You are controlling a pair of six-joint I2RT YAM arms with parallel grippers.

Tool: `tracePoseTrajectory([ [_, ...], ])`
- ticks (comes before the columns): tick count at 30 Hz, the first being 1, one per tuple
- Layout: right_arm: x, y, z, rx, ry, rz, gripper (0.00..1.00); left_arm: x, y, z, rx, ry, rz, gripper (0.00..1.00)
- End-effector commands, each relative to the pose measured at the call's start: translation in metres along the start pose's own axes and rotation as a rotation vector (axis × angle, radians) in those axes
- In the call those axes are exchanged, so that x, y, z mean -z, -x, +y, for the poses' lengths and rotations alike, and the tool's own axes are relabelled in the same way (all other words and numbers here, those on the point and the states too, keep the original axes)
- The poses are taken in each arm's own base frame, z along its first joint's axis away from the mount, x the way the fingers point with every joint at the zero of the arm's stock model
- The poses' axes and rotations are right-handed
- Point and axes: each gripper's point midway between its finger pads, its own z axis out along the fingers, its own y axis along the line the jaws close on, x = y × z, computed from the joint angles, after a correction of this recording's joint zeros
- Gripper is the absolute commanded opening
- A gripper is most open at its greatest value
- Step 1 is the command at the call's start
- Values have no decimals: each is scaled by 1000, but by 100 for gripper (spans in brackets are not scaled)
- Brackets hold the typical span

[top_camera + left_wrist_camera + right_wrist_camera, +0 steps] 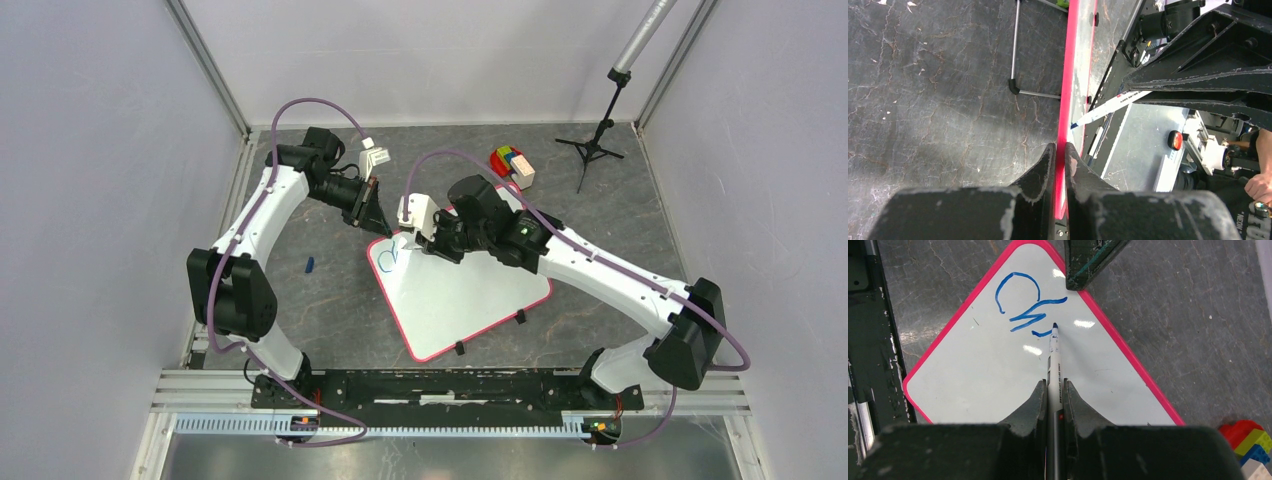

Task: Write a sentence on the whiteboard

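The whiteboard (pixel 470 290) stands propped at a slant on the dark table, white with a pink-red rim (pixel 1068 95). My left gripper (pixel 1060 150) is shut on the rim at the board's far left corner (pixel 375 225). My right gripper (pixel 1054 387) is shut on a white marker (pixel 1054 357) and hovers over the board's far part (pixel 432 243). The marker's blue tip (pixel 1054 326) touches the board. Of the sentence (pixel 1023 305), blue letters "Ch" and a short stroke by the tip show near the corner (pixel 388 256).
A small blue cap (pixel 310 265) lies on the table left of the board. Coloured toy blocks (pixel 512 165) sit behind the right arm. A black tripod stand (pixel 597 140) rises at the back right. Black clips (pixel 520 318) sit on the board's near edge.
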Motion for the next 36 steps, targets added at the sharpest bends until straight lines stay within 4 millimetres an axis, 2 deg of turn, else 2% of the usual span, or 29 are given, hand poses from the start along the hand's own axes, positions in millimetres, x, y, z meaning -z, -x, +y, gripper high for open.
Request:
tracePoseTrajectory([
  [1,-3,9,-4,6,0,-16,0,-4,-3,-8,-44,-23,22,2],
  [16,-1,-15,18,-7,40,20,0,-4,-3,-8,-44,-21,22,3],
  [23,6,-18,13,6,10,31,0,-4,-4,-9,-45,-20,23,2],
  [30,16,-10,1,11,-28,28,0,-4,-3,-9,-44,-22,21,2],
  [36,24,8,-1,13,-27,-22,0,-4,-3,-10,-44,-28,19,3],
])
